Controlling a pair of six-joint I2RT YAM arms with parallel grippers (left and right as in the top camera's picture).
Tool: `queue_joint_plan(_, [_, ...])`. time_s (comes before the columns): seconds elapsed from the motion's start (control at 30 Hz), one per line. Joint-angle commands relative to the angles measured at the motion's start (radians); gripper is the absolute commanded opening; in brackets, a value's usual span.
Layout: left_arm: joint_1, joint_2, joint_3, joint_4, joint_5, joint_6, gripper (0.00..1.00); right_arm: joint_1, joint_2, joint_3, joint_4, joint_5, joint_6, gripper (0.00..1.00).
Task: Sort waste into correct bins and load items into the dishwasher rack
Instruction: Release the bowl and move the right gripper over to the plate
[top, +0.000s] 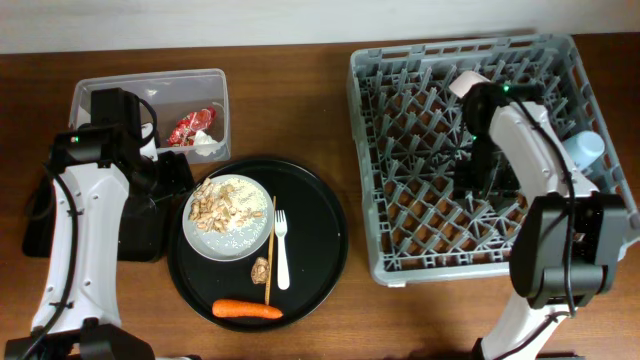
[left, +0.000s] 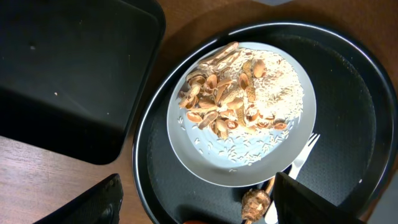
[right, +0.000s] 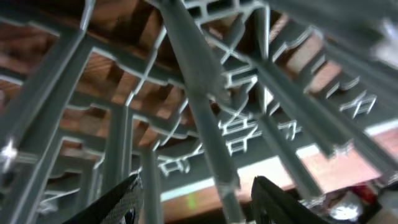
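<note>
The white plate with beige food scraps sits on the round black tray, beside a pale fork, a brown lump and an orange carrot. My left gripper hovers open and empty at the plate's left edge. The left wrist view shows its jaws, the plate, the scraps and the lump. The red wrapper and white tissue lie in the clear tub. My right gripper is open and empty, low among the grey dishwasher rack's pegs.
The shallow black rectangular tray lies left of the round tray, partly under my left arm; it also shows in the left wrist view. A cream cup-like item and a light-blue cup sit in the rack. A thin wooden stick lies by the fork.
</note>
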Motion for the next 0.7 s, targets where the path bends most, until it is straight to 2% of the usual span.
queue_joint_plan(0.0, [0.003, 0.002, 0.005, -0.001, -0.01, -0.006, 0.77, 0.076, 0.004, -0.058, -0.004, -0.073, -0.025, 0.6])
queue_joint_plan(0.3, [0.003, 0.002, 0.005, -0.003, -0.01, -0.006, 0.77, 0.021, -0.006, -0.058, 0.023, -0.027, -0.025, 0.61])
queue_joint_plan(0.4, [0.003, 0.002, 0.005, -0.004, -0.01, -0.006, 0.77, -0.014, -0.055, -0.048, 0.024, 0.056, -0.025, 0.61])
queue_joint_plan(0.5, [0.003, 0.002, 0.005, -0.005, -0.01, -0.006, 0.77, -0.047, -0.123, -0.006, 0.03, 0.05, -0.026, 0.61])
queue_joint_plan(0.67, [0.003, 0.002, 0.005, -0.003, -0.01, -0.006, 0.77, -0.014, -0.246, 0.04, 0.108, -0.26, -0.258, 0.59])
